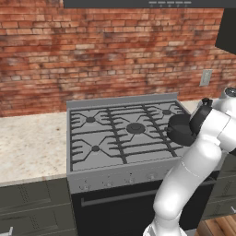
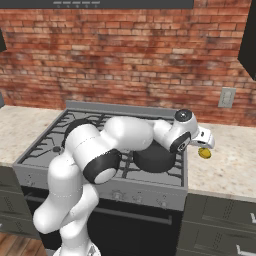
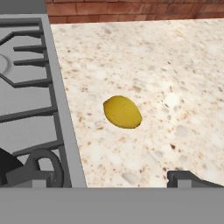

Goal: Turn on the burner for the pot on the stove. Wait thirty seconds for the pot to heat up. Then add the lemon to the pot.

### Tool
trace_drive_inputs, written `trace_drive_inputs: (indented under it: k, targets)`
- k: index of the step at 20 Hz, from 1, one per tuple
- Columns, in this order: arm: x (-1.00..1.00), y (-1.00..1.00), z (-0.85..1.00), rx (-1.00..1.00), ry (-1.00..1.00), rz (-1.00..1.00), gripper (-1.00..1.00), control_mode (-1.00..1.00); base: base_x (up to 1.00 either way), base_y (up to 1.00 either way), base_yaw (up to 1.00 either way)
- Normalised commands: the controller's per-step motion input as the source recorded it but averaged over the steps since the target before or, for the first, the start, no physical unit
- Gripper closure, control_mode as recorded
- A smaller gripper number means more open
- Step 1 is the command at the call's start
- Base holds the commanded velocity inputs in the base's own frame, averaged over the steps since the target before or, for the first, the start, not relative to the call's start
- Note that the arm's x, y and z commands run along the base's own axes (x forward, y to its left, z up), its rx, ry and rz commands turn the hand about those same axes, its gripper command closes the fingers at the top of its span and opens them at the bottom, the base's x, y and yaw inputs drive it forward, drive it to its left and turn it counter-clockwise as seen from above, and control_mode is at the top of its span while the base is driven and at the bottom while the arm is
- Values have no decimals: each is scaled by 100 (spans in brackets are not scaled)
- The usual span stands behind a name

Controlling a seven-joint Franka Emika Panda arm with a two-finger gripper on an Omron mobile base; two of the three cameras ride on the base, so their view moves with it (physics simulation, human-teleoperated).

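The lemon [image 3: 122, 112] lies on the speckled bench [image 3: 175, 65], just beside the stove [image 3: 26, 87] at its 3 o'clock edge; the end effector [image 3: 109, 177] hovers above it with jaws wide apart and nothing held. The pot [image 2: 152, 157] sits on the front right burner. Judging by this, the lemon pickup is in hand; next comes a descent straddling the fruit — then closing, lifting and carrying toward 9 o'clock over the pot.

The lemon [image 3: 122, 112] lies on the counter [image 3: 175, 65] right of the stove [image 3: 65, 131].
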Motion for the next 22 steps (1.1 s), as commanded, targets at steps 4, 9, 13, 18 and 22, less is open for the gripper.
trace_drive_inputs:
  k: [4,9,13,18,22]
  targets:
    - [0,0,0,1,0,-6,-100,-100,0,0,0]
    - [1,0,0,1,2,-1,-100,-100,0,0,0]
    - [0,-1,0,3,0,-1,-100,-100,0,0,0]
    - [0,-2,0,0,0,0,-100,-100,0,0,0]
    - [14,-23,0,3,0,-2,-100,-100,0,0,0]
